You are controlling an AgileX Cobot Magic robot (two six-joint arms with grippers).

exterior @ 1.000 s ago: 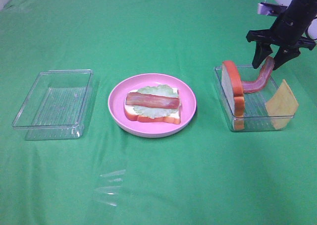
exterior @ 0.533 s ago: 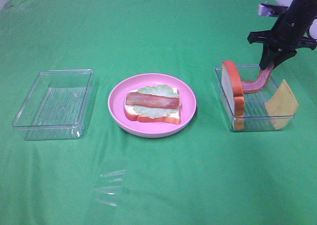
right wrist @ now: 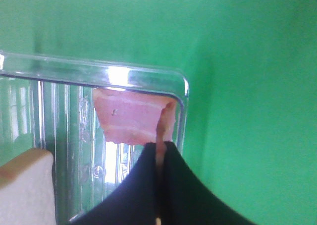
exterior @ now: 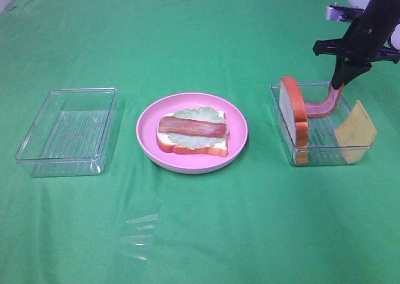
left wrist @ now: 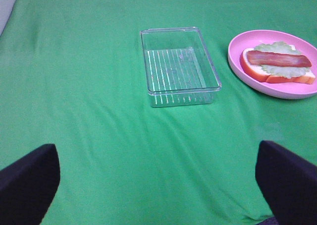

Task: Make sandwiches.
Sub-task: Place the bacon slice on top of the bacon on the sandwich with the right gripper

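From up high, the right gripper [exterior: 342,84] hangs over the far right corner of the right-hand tray [exterior: 319,162], near the right edge of the surface. Its jaws are pinched together on the top end of a bacon strip [exterior: 324,104], which curves down from the fingertips into the tray. In that tray one bread slice [exterior: 294,112] stands on edge along the left wall, and one cheese square [exterior: 355,132] leans at the near right corner. At the middle of the surface sits one pink plate [exterior: 195,167] with a half-built sandwich [exterior: 187,147]: one bread base, one lettuce leaf [exterior: 201,114], and a second bacon strip [exterior: 191,127] across the top, well apart from the gripper. A second clear tray [exterior: 67,165] lies toward the left edge. That makes two trays, two bacon strips and two bread slices. In the left wrist view, the left gripper [left wrist: 156,153] has its fingers [left wrist: 29,183] spread wide with nothing between them, above bare green cloth. In the right wrist view, the black fingertips meet on the bacon's thin edge just inside the tray's corner.
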